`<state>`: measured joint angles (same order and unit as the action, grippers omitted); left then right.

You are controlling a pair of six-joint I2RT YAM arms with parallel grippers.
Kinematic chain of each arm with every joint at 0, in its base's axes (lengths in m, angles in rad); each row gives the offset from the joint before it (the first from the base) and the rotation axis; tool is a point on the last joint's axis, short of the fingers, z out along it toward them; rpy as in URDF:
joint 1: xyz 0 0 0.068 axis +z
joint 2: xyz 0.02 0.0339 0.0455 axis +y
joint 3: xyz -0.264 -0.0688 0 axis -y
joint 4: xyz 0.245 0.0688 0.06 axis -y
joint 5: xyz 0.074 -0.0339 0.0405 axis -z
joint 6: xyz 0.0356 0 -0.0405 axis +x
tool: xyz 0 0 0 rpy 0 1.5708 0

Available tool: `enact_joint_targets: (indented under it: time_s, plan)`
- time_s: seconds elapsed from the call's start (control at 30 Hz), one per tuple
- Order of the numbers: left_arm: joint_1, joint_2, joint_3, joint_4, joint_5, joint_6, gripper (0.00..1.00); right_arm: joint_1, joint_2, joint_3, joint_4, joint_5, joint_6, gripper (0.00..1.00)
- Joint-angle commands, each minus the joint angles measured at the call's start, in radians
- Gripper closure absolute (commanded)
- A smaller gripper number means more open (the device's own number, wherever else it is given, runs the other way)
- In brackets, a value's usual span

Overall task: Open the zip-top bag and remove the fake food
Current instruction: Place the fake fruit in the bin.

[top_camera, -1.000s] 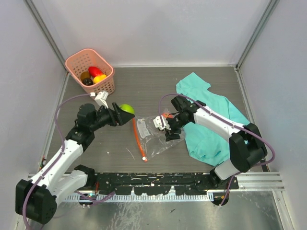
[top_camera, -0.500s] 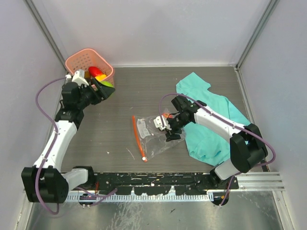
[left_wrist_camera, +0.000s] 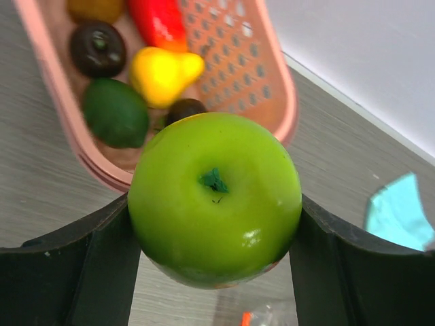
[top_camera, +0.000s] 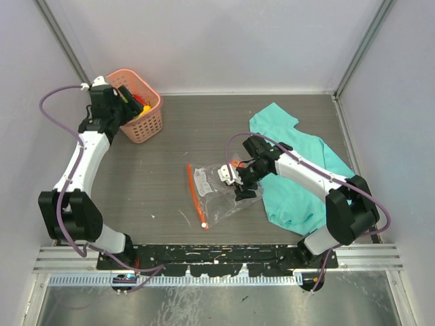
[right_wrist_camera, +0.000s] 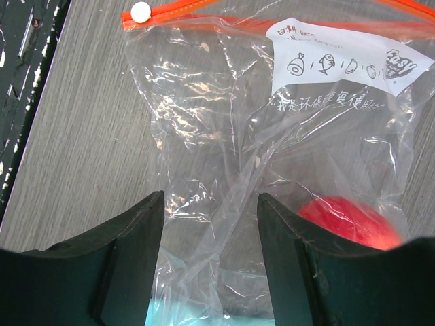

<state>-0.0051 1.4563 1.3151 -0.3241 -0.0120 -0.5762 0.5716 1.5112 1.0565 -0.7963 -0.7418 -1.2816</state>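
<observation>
Green apple [left_wrist_camera: 215,207] clamped in left end effector [left_wrist_camera: 215,234] at pink basket [left_wrist_camera: 275,88] holding fake food [left_wrist_camera: 163,73]. Right end effector [right_wrist_camera: 211,251] jaws apart, straddling zip-top bag [right_wrist_camera: 204,136] containing one red piece [right_wrist_camera: 346,221].

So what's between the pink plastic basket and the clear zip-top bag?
Only bare grey tabletop separates pink basket from clear bag, in the top view.

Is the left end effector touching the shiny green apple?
Touching. The left wrist view shows the left end effector with both black fingers pressed against the sides of the glossy green plastic apple.
</observation>
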Motion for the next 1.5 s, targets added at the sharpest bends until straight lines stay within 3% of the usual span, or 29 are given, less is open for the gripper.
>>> enact_joint_targets:
  time_s: [0.0,0.4,0.47,0.7,0.9,1.07,1.33,1.47]
  plan:
    - [0.005,0.067,0.144,-0.105,-0.216,0.055,0.83,-0.005,-0.043,0.037,-0.011,-0.018,-0.013,0.38]
    - [0.007,0.307,0.426,-0.213,-0.29,0.123,0.68,-0.006,-0.039,0.036,-0.017,-0.013,-0.019,0.38]
    - [0.008,0.339,0.457,-0.23,-0.29,0.133,0.59,-0.005,-0.04,0.036,-0.018,-0.013,-0.021,0.38]
    - [0.014,0.407,0.534,-0.264,-0.285,0.154,0.0,-0.006,-0.032,0.038,-0.027,-0.011,-0.027,0.38]
    - [0.013,0.392,0.543,-0.259,-0.255,0.166,0.02,-0.006,-0.037,0.04,-0.027,-0.012,-0.026,0.38]
    - [0.015,0.287,0.471,-0.206,-0.184,0.177,0.02,-0.008,-0.037,0.043,-0.03,-0.023,-0.022,0.37]
    - [0.016,-0.057,0.032,0.137,0.171,0.223,0.02,-0.019,-0.04,0.047,-0.035,-0.035,-0.021,0.37]
    - [0.016,-0.175,-0.109,0.195,0.36,0.192,0.02,-0.05,-0.054,0.049,-0.037,-0.055,-0.022,0.37]
